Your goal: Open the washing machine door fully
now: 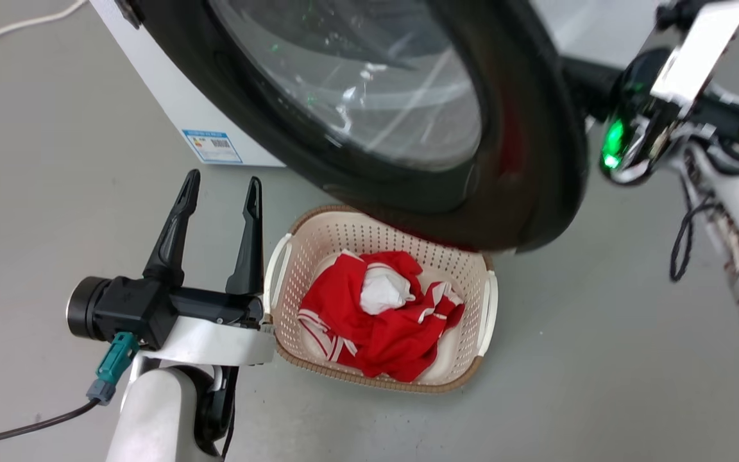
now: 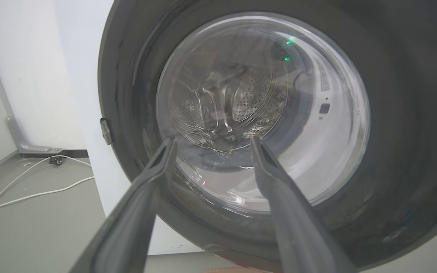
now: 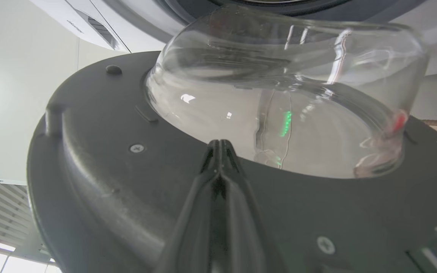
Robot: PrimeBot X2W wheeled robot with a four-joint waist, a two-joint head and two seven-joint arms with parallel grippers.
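Right gripper [image 3: 220, 146] closed, empty, tip at washing machine door [image 3: 108, 170] inner face; left gripper [image 1: 223, 183], lower left, spread, empty. Door only part-open.

Bright, even indoor light; soft shadows on grey floor [image 1: 568, 359]. Head view: washing machine door [image 1: 523, 160] rim smeared, glass streaked with white glare. Left wrist view flat, hazy; left tool [image 2: 212, 141] fingers [image 2: 135, 212] out of focus. Right wrist view bows at edges; green glints in glass, lower-left corner blown out.
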